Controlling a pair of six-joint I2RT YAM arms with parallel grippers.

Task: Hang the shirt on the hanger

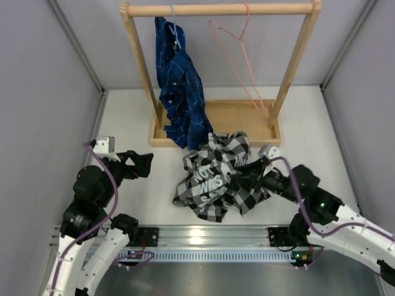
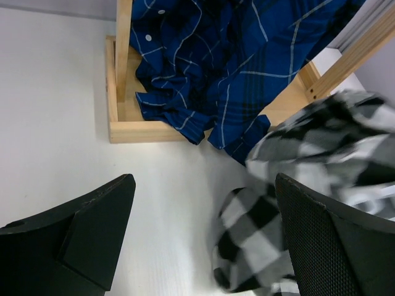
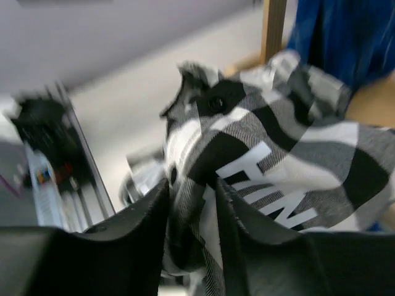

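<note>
My right gripper (image 3: 191,206) has its two black fingers (image 3: 145,216) drawn close together on a fold of the black-and-white checked shirt (image 3: 278,154), the fabric one with large white block letters printed on it. The cloth fills the narrow gap between them (this wrist view is blurred, but the pinch is plain enough). Seen from above, my right gripper (image 1: 252,168) sits at the right edge of the crumpled bundle, half buried in it. The black-and-white checked shirt (image 1: 216,176) is held up bunched above the white table (image 1: 123,117) just in front of the base of the light wooden rack (image 1: 216,9). Its far edge is right up against the hem of the dark blue plaid shirt (image 1: 182,92), which hangs from a light blue hanger (image 1: 174,24) on the rack's top rail. My left gripper (image 1: 142,163) is to the left of the bundle and apart from it, with its fingers spread wide and nothing between them. In its own view, the left gripper (image 2: 203,185) frames bare table, with the checked cloth (image 2: 315,172) beside the right-hand finger (image 2: 333,246) and the blue plaid (image 2: 234,55) beyond. That gripper is well above the table. The thin pink wire hanger (image 1: 237,55), triangular with a hook on top, hangs tilted from the same rail to the right of the blue shirt, well apart from the checked shirt below.
</note>
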